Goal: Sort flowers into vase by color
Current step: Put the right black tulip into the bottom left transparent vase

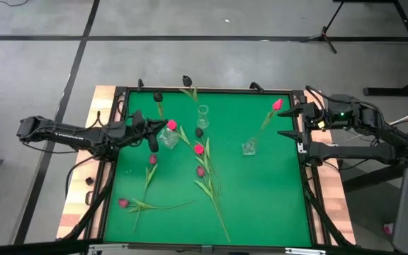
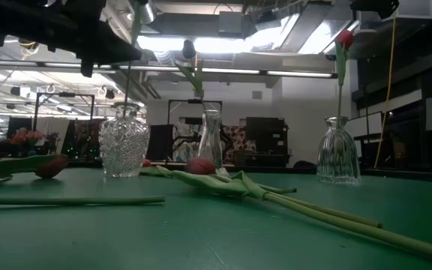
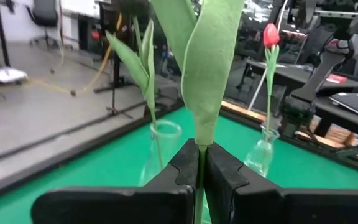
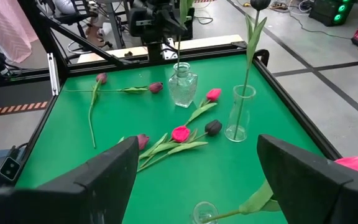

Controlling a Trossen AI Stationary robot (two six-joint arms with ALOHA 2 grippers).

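My left gripper (image 1: 160, 132) hangs over a cut-glass vase (image 1: 167, 139) at mid-left, shut on an upright dark-headed flower (image 1: 158, 95). A slim vase (image 1: 202, 113) holds a dark tulip (image 1: 186, 80). A flared vase (image 1: 250, 146) holds a pink one (image 1: 278, 105). Several flowers lie flat on the green mat: a pink one (image 1: 198, 149), a magenta one (image 1: 200, 171), a dark one (image 1: 199, 132) and one beside the cut-glass vase (image 1: 171, 125). My right gripper (image 4: 194, 180) waits open, high at the table's right edge. My left gripper pinches the flower's stem between its two fingers (image 3: 225, 171), just below the base of a broad leaf (image 3: 201, 142). The fingers come level from the table's left and lie across the stem. The flower stands upright, its stem running down into the cut-glass vase's mouth (image 2: 126, 106).
Two more flowers lie near the mat's left front (image 1: 152, 160), (image 1: 123, 203). Long stems (image 2: 313, 214) stretch across the mat's middle toward the near edge. A black frame (image 1: 105, 99) borders the mat. Bare mat (image 1: 268, 198) lies at the right front.
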